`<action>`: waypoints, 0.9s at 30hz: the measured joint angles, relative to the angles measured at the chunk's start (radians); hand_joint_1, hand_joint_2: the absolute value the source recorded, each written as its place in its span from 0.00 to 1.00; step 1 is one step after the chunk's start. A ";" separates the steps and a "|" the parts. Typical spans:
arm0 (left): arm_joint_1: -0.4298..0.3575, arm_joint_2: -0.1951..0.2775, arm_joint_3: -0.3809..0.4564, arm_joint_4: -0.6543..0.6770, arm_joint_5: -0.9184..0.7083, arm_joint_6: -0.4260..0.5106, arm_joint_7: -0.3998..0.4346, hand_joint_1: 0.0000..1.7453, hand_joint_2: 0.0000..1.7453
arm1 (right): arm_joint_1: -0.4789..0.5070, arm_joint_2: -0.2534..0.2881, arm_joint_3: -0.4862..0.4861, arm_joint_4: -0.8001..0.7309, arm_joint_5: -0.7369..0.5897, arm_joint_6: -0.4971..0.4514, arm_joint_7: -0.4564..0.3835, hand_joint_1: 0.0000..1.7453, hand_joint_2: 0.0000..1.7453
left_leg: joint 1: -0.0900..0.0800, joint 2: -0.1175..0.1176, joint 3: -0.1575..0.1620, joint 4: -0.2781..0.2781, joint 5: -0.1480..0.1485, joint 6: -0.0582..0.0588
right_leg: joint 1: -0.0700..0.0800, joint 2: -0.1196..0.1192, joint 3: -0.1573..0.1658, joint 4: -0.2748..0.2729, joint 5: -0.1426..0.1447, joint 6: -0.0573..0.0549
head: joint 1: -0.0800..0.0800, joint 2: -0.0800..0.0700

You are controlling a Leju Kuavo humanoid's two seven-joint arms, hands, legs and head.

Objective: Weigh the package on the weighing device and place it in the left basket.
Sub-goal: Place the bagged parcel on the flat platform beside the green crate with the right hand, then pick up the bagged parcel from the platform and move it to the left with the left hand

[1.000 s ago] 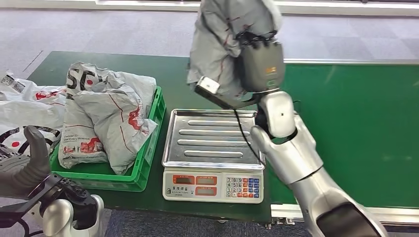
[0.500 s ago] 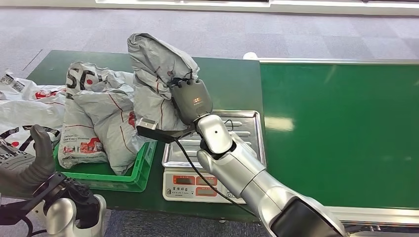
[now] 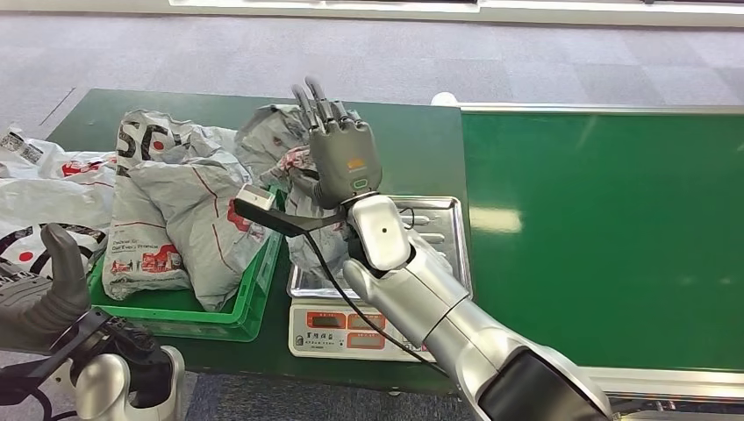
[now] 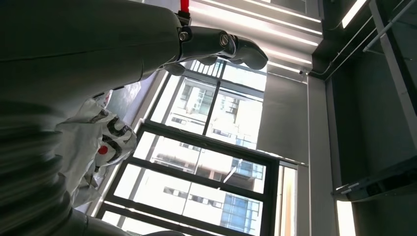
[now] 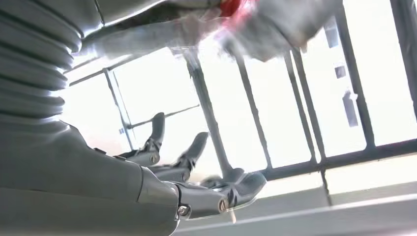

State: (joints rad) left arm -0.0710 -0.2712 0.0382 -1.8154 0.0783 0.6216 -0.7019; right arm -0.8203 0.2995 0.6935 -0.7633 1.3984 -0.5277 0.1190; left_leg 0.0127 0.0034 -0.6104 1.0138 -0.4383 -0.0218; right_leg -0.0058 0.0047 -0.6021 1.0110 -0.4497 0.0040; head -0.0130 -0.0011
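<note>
up over the scale, the right hand is raised with fingers spread, gripping nothing. just behind it the grey package lies slumped across the green basket's right rim and the scale tray, partly hidden by the hand and forearm. two more bags fill the basket. the left hand hangs low beside the green worktop, fingers open, holding nothing

package: crinkled grey plastic | scale tray: shiny ribbed metal | basket: green plastic
</note>
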 joint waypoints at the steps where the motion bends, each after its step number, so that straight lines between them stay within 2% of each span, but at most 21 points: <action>1: 0.000 0.000 0.002 -0.001 0.000 0.001 0.000 0.00 1.00 | -0.002 -0.002 -0.002 -0.008 0.001 -0.003 0.002 0.00 0.00 | 0.000 0.000 0.000 0.000 0.000 0.000 | 0.000 0.000 0.000 0.000 0.000 0.000 | 0.000 0.000; 6: 0.002 0.000 0.009 -0.006 -0.005 0.006 0.000 0.00 1.00 | -0.007 -0.014 -0.025 -0.059 0.008 -0.048 0.027 0.00 0.00 | 0.000 0.000 0.000 0.000 0.000 0.000 | 0.000 0.000 0.000 0.000 0.000 0.000 | 0.000 0.000; 10: 0.003 -0.001 0.011 -0.006 -0.010 0.021 0.000 0.00 1.00 | -0.014 -0.044 -0.076 -0.141 0.006 -0.076 0.039 0.00 0.00 | 0.000 0.000 0.000 0.000 0.000 0.000 | 0.000 0.000 0.000 0.000 0.000 0.000 | 0.000 0.000; 18: 0.001 0.002 0.010 -0.001 -0.124 0.069 0.000 0.00 1.00 | 0.008 -0.084 -0.210 -0.309 -0.023 -0.132 -0.007 0.00 0.00 | 0.000 -0.001 0.000 0.001 0.000 0.000 | 0.000 -0.001 0.000 0.000 0.001 0.000 | 0.000 0.000; 23: -0.002 0.003 0.007 0.010 -0.168 0.073 0.000 0.00 1.00 | 0.035 -0.095 -0.255 -0.369 -0.026 -0.140 -0.016 0.00 0.00 | 0.000 0.000 0.001 0.001 0.000 0.000 | 0.000 0.000 -0.001 0.000 0.001 0.000 | 0.000 0.000; 25: -0.013 0.006 0.000 0.023 -0.255 0.071 0.016 0.00 1.00 | 0.047 -0.098 -0.269 -0.388 -0.027 -0.151 -0.020 0.00 0.00 | 0.000 0.000 0.001 0.001 0.000 0.000 | 0.000 -0.001 -0.002 0.000 0.001 0.000 | 0.000 0.000; 27: -0.061 0.014 -0.020 0.065 -0.471 0.034 0.107 0.00 1.00 | 0.068 -0.102 -0.286 -0.415 -0.031 -0.163 -0.025 0.00 0.00 | 0.000 -0.003 0.001 0.001 0.001 0.001 | 0.000 -0.004 -0.001 -0.001 0.001 0.000 | 0.000 0.000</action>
State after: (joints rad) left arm -0.1323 -0.2568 0.0185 -1.7500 -0.3923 0.6553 -0.5945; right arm -0.7521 0.1977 0.4073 -1.1778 1.3671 -0.6904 0.0939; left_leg 0.0125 0.0003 -0.6097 1.0151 -0.4377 -0.0212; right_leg -0.0062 0.0009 -0.6035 1.0105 -0.4492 0.0044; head -0.0133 -0.0011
